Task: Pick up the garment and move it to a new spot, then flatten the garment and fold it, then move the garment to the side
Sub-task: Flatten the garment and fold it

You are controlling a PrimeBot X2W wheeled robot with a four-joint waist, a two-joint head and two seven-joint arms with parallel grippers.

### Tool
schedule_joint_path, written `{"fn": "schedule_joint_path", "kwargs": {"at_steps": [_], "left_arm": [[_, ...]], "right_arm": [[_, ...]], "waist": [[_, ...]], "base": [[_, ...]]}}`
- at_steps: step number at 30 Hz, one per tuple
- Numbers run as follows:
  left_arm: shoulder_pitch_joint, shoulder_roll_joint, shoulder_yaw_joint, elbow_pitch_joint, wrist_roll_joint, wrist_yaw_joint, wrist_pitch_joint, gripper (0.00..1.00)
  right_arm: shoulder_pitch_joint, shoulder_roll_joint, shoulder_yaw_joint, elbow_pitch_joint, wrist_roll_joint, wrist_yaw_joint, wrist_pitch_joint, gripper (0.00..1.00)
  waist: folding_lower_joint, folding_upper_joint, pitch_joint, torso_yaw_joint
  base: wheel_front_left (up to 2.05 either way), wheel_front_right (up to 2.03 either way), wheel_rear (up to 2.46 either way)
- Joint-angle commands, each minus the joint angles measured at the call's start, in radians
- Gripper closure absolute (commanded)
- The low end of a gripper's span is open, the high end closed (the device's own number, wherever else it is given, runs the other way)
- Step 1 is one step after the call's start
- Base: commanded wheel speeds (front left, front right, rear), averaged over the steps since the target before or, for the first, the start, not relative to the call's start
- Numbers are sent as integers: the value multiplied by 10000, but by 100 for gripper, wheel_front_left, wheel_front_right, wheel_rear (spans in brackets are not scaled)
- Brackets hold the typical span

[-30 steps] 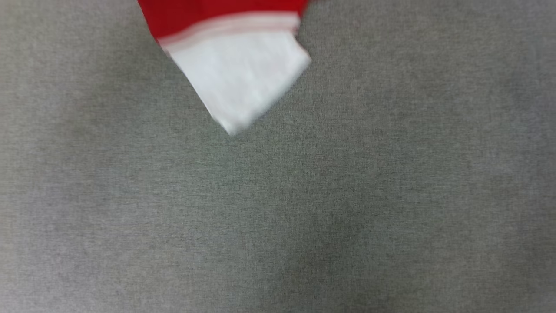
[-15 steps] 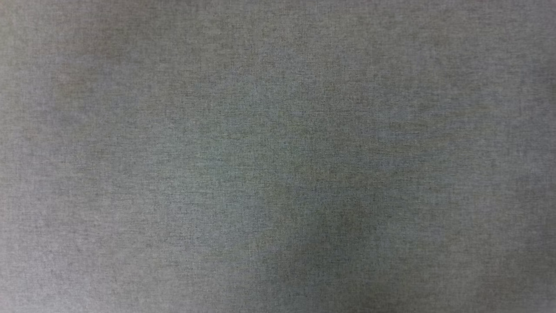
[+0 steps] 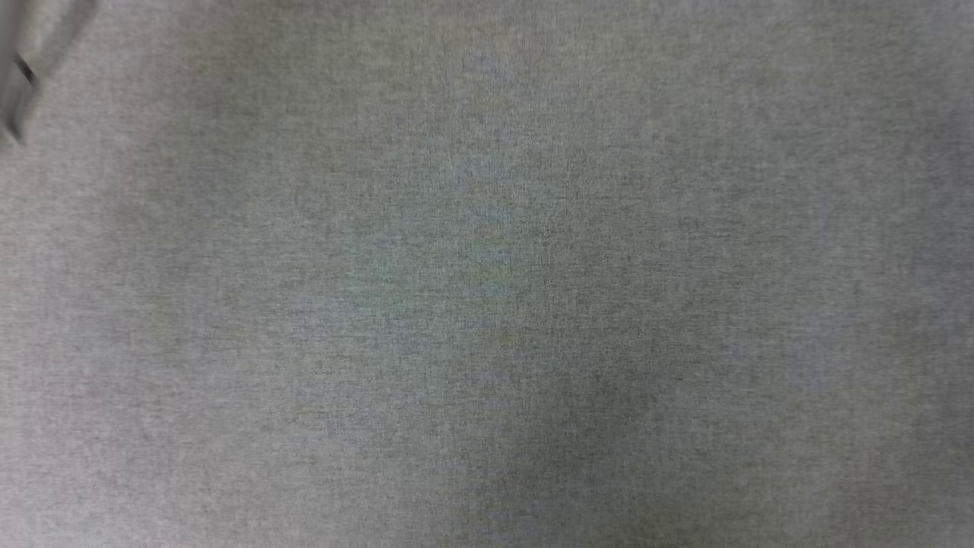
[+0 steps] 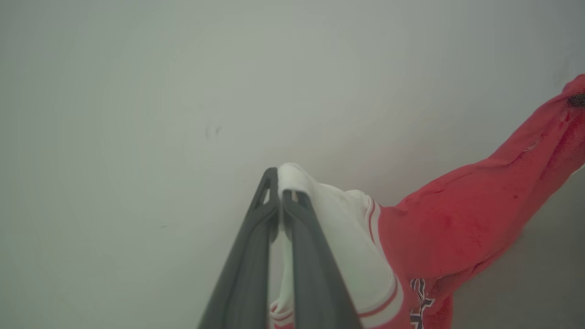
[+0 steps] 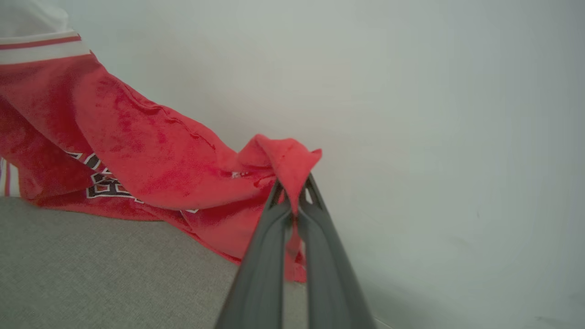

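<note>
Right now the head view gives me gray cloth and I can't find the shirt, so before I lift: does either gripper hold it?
Observer: Yes. The left gripper is shut on the garment, pinching its white sleeve.
Operator: And the right one?
Observer: The right gripper is shut on a bunched fold of the red body fabric.
Operator: Is the shirt off the surface?
Observer: Not fully, it seems. In the right wrist view the part with the lettering appears to rest on the gray cloth surface.
</note>
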Motion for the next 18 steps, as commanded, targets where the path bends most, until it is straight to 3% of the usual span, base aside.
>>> {"fn": "schedule_joint_path", "kwargs": {"at_steps": [1,7,18], "left_arm": [[651,51,-33,-118,-158,22,-135,100],[3226,364,-132,-837,-363,441,-418,100],[8495,1440,-406,-3552,-820,1823,-492,100]], "right_arm": [[542,74,155,64,256,-11,-207,100],[2494,-149,931,-34,955,-11,-835,100],[5879,-1324,2471,-1194,2284,-11,-1265,100]], "waist": [[-1,0,-189,13],[-1,0,-870,11],[-1,0,-2703,-79]], "base": [[0,0,0],[0,0,0],[0,0,0]]}}
